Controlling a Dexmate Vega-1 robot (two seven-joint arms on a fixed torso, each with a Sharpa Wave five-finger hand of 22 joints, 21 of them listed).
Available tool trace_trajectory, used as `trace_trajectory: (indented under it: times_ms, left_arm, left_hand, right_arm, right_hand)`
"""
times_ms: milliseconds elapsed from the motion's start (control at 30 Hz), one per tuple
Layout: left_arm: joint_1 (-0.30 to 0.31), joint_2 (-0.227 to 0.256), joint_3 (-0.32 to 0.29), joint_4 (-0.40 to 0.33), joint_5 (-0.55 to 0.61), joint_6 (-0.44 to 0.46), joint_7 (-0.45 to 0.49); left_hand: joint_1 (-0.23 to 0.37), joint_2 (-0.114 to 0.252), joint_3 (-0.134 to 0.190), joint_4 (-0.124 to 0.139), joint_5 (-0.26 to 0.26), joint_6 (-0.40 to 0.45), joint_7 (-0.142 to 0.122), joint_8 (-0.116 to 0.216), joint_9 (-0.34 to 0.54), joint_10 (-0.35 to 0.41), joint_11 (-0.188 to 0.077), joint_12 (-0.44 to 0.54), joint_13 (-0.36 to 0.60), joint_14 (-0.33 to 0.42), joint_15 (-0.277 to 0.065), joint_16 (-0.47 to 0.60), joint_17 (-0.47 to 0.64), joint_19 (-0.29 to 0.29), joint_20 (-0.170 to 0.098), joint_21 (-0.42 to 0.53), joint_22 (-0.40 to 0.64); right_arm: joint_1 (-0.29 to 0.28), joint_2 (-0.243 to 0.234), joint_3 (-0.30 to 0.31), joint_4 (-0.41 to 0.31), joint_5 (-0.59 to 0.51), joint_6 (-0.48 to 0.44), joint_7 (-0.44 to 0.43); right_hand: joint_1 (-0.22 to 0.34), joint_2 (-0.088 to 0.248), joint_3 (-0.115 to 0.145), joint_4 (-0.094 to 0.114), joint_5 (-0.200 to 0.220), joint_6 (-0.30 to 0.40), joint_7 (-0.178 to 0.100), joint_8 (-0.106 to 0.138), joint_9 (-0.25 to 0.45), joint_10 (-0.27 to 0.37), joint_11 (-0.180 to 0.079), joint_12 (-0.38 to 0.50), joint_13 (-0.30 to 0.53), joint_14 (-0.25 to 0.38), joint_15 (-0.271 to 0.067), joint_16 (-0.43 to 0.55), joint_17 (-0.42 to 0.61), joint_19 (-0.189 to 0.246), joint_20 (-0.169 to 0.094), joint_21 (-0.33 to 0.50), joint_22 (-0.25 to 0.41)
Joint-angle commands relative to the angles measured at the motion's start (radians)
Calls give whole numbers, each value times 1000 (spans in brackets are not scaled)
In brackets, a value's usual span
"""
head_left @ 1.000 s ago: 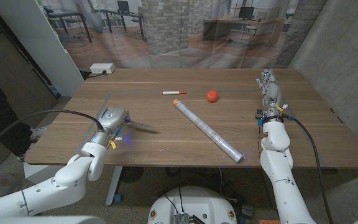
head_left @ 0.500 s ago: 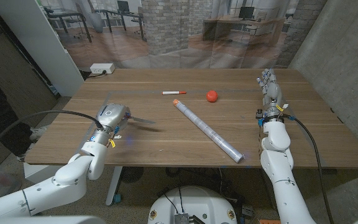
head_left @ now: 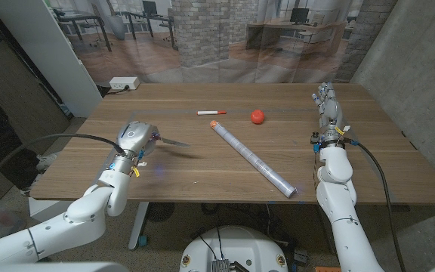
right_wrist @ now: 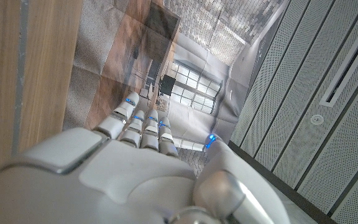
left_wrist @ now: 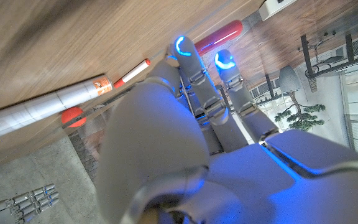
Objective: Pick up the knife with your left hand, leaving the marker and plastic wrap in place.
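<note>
Knife [head_left: 171, 141] held off the table in left hand [head_left: 136, 139].

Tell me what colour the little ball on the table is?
The ball is red, clearest in the head view.

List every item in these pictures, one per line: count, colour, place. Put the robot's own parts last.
knife: one, silvery blade, held in the left hand above the table's left part, blade pointing toward the middle.
marker: one, white with red cap, far middle of the table.
plastic wrap: one long roll, pale with an orange end, lying diagonally across the middle.
ball: one, red, right of the marker.
power strip: one, white, far left corner.
table: one, brown wood.
left hand: one, grey-white, grips the knife.
right hand: one, grey-white, fingers straight, at the table's right side.
</note>
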Motion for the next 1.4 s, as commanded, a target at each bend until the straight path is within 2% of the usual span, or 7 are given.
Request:
trace_trajectory:
  times_ms: [33, 1400]
  left_arm:
    - [-12, -6, -12, 14, -9, -39, 29]
    - [-38, 7, -82, 146, -61, -314, 165]
  left_hand:
    - [0, 10, 7, 4, 6, 129, -24, -1, 18, 201, -117, 3, 96, -3, -2, 1, 7, -5, -5, 9, 0]
    - [0, 9, 12, 5, 8, 138, -22, -25, 21, 207, -120, -8, 114, 0, -1, -9, 27, -17, -7, 42, -17]
  right_arm:
    - [-7, 4, -4, -10, -9, 3, -13]
    - [-100, 46, -70, -121, -107, -18, -141]
  right_hand:
    - [3, -13, -1, -2, 10, 5, 4, -1, 3, 9, -1, 3, 3, 11, -1, -2, 3, 11, 1, 7, 4]
    - [0, -18, -6, -3, 11, 1, 0, -2, 3, 4, -2, 1, 3, 8, 1, -3, 4, 8, 2, 5, 4]
